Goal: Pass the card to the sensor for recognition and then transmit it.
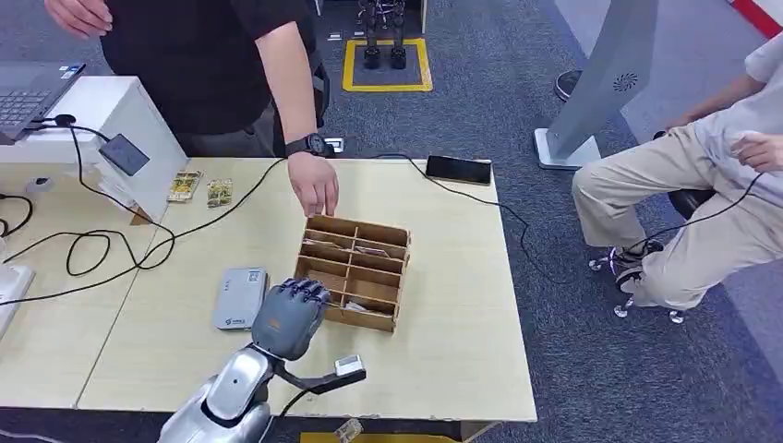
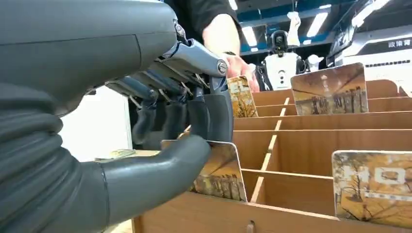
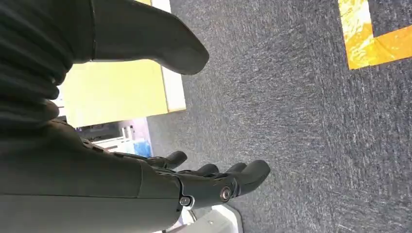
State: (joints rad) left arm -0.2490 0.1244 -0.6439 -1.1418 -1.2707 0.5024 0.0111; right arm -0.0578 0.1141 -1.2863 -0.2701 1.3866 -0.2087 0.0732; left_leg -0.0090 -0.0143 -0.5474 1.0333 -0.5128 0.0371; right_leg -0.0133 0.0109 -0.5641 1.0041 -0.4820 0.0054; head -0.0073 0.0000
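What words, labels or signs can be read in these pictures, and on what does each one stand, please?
"HO": large pale letters on the near card in the wooden box; the smaller line under them is blurred.
Background wall sign: Chinese characters, too small to read.
Card reader label: too small to read.
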